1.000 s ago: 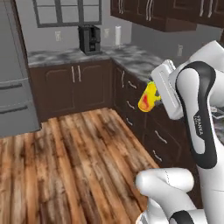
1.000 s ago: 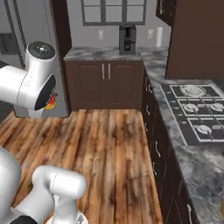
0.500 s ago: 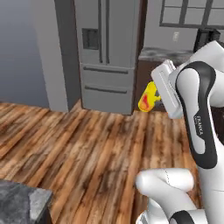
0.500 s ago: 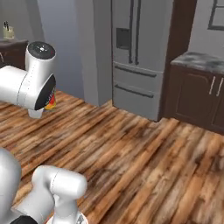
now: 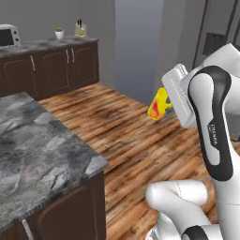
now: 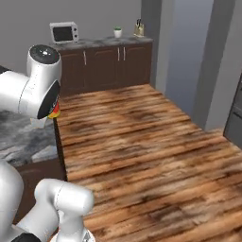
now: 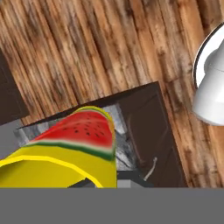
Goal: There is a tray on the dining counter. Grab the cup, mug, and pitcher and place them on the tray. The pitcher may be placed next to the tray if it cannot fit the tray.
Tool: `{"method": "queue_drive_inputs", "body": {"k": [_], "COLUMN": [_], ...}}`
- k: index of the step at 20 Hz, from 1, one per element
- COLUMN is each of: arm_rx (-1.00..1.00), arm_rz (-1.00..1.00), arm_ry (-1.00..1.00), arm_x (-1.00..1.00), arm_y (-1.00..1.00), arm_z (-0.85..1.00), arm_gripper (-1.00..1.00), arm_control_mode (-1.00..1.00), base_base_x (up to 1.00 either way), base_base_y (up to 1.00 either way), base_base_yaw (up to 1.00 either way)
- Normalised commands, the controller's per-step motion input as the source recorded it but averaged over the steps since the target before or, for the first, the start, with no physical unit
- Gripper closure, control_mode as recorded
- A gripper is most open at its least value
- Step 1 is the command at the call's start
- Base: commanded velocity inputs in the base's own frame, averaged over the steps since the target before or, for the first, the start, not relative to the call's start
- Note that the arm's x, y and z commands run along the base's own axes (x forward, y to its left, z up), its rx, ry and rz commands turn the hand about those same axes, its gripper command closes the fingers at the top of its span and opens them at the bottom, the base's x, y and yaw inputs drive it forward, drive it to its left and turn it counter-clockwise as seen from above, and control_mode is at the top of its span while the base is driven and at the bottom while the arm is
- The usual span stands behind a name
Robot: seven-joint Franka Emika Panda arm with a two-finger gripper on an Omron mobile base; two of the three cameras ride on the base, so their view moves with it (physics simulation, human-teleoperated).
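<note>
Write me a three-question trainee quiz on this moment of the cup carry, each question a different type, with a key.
1. True or false: the gripper is shut on the cup.
2. Multiple choice: in the hand view, the picture on the cup's side is (a) a lemon, (b) a watermelon slice, (c) a blue star.
3. Fill in: in the right base view, the appliance on the far counter, left of the small potted plant, is a ____.

Key: 1. True; the cup is carried above the wooden floor, beside the dining counter. 2. b. 3. Microwave.
</note>
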Motion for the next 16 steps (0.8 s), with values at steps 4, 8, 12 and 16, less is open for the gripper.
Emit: {"method": "queue_drive_inputs", "body": {"k": [4,8,12,16], "arm_rx": [0.0,0.0,0.0,0.0], "arm_rz": [0.0,0.0,0.0,0.0], "arm_ry": [0.0,0.0,0.0,0.0], "arm_x": [0.0,0.0,0.0,0.0], "arm_y": [0.0,0.0,0.0,0.0], "arm_z": [0.0,0.0,0.0,0.0], "arm_gripper": [1.0,1.0,1.0,1.0], "arm_control_mode": [1.0,1.0,1.0,1.0], "base_base_x": [0.0,0.0,0.0,0.0], "base_base_y": [-0.01,0.0,0.0,0.0], "base_base_yaw": [0.89,0.85,0.75,0.61]}}
